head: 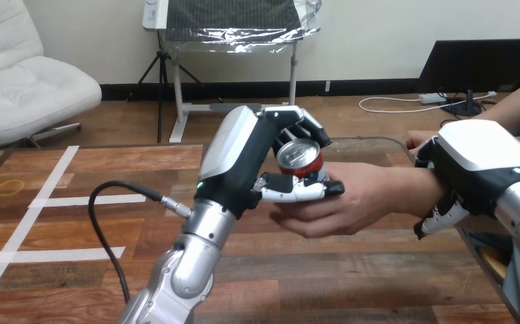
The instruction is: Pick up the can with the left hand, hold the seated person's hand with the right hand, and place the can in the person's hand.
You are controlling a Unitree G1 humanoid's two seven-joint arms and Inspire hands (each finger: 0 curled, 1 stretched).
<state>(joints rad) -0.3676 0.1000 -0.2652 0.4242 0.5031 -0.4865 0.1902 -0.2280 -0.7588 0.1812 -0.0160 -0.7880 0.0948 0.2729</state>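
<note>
L hand (250, 169) wrapped round red can (300, 157), fingers behind, thumb across front. Can upright over open palm of person's hand (355, 202), touching or not can't tell, above table (109, 202) near middle of view. R hand (477, 158) sits on person's wrist (416, 185) nr right edge, fingers curled under it.

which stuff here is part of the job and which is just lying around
In the job: can, left hand gripping it, the person's hand under it, right hand round the person's wrist.
Lying about: yellow ring, white tape lines, both on the table.
</note>
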